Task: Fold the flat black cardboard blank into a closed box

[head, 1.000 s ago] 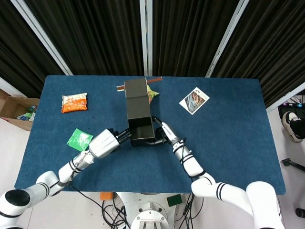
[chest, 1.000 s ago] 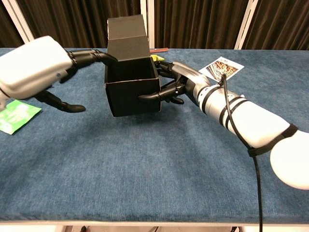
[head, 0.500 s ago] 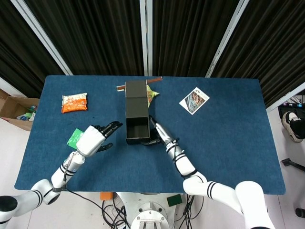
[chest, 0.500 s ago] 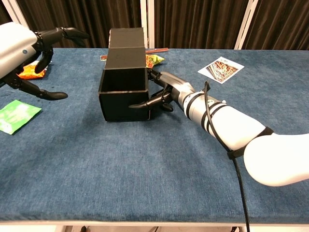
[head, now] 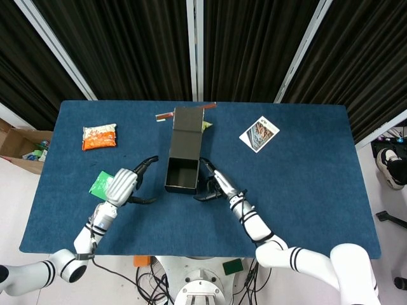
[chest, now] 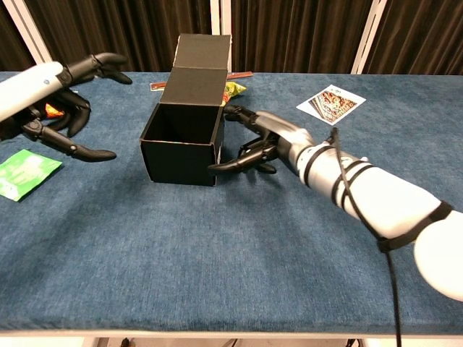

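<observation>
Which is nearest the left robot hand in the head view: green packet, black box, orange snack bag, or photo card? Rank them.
From the left robot hand:
1. Green packet, just left.
2. Black box, right.
3. Orange snack bag, behind-left.
4. Photo card, far right.

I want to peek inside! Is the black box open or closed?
Open. The black box stands on the table with its lid flap tipped up and back, and its dark inside looks empty.
</observation>
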`<state>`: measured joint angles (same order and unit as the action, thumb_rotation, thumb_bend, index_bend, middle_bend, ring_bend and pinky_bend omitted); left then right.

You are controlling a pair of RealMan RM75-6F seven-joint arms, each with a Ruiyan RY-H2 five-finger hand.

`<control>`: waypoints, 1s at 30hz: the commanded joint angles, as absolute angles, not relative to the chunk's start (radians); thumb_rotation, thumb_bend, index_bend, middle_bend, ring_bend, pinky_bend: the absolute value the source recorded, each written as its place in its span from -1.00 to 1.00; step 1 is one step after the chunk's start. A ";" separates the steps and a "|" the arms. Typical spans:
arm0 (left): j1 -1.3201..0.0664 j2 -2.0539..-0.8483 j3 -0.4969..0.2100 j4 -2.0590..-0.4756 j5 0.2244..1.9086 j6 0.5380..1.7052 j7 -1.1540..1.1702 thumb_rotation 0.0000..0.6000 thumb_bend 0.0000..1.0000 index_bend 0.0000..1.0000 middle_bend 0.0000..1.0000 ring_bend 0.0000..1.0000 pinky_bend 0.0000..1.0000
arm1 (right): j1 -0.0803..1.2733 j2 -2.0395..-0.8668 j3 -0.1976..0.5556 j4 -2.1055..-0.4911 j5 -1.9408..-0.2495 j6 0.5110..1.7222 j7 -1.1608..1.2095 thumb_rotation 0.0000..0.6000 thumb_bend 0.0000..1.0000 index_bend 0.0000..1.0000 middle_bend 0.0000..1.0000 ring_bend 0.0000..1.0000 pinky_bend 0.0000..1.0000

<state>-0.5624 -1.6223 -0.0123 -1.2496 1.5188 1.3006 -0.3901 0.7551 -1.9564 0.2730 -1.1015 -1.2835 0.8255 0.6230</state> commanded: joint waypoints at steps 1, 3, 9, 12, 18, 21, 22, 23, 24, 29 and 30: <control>-0.586 -1.600 -0.036 -1.296 1.439 1.167 -0.482 0.62 -1.00 -1.00 -0.84 0.45 0.81 | 0.707 -1.885 0.251 -1.175 -1.302 0.873 0.604 1.00 -1.00 -1.00 -0.96 0.31 1.00; -0.598 -1.598 -0.053 -1.300 1.396 1.097 -0.539 0.56 -1.00 -1.00 -0.89 0.44 0.81 | 0.673 -1.811 0.231 -1.247 -1.335 0.923 0.576 1.00 -1.00 -1.00 -0.94 0.31 1.00; -0.630 -1.604 -0.084 -1.266 1.345 0.948 -0.709 0.74 -1.00 -1.00 -0.95 0.43 0.81 | 0.609 -1.580 0.229 -1.490 -1.395 1.030 0.491 1.00 -1.00 -1.00 -0.90 0.32 1.00; -0.644 -1.623 -0.101 -1.234 1.338 0.903 -0.774 0.84 -1.00 -1.00 -0.96 0.42 0.81 | 0.601 -1.506 0.242 -1.570 -1.394 1.043 0.449 1.00 -1.00 -1.00 -0.89 0.32 1.00; -0.674 -1.661 -0.112 -1.167 1.353 0.834 -0.866 0.93 -1.00 -1.00 -0.98 0.42 0.81 | 0.592 -1.451 0.244 -1.637 -1.379 1.049 0.425 1.00 -1.00 -1.00 -0.89 0.32 1.00; -0.685 -1.684 -0.122 -1.137 1.354 0.806 -0.922 0.93 -1.00 -1.00 -0.98 0.42 0.81 | 0.591 -1.455 0.234 -1.634 -1.375 1.043 0.436 1.00 -1.00 -1.00 -0.89 0.32 1.00; -0.689 -1.689 -0.123 -1.129 1.358 0.798 -0.939 0.93 -1.00 -1.00 -0.98 0.42 0.81 | 0.591 -1.457 0.231 -1.630 -1.375 1.041 0.439 1.00 -1.00 -1.00 -0.89 0.32 1.00; -0.694 -1.695 -0.125 -1.119 1.363 0.790 -0.961 0.94 -1.00 -1.00 -0.98 0.42 0.81 | 0.591 -1.461 0.227 -1.623 -1.375 1.040 0.443 1.00 -1.00 -1.00 -0.89 0.32 1.00; -0.697 -1.699 -0.125 -1.112 1.369 0.785 -0.977 0.94 -1.00 -1.00 -0.98 0.42 0.81 | 0.591 -1.465 0.225 -1.618 -1.375 1.040 0.446 1.00 -1.00 -1.00 -0.89 0.32 1.00; -0.719 -1.723 -0.118 -1.071 1.424 0.782 -1.068 1.00 -1.00 -1.00 -0.98 0.42 0.81 | 0.588 -1.478 0.217 -1.597 -1.375 1.044 0.462 1.00 -1.00 -1.00 -0.88 0.32 1.00; -0.724 -1.729 -0.118 -1.061 1.432 0.783 -1.082 1.00 -1.00 -1.00 -0.98 0.42 0.81 | 0.587 -1.480 0.217 -1.594 -1.373 1.044 0.466 1.00 -1.00 -1.00 -0.88 0.32 1.00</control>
<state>-0.7101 -1.7137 -0.1197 -1.0838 1.4084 0.7857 -1.0508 0.5881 -1.4786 0.2173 -1.5958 -1.3739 1.0436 0.4640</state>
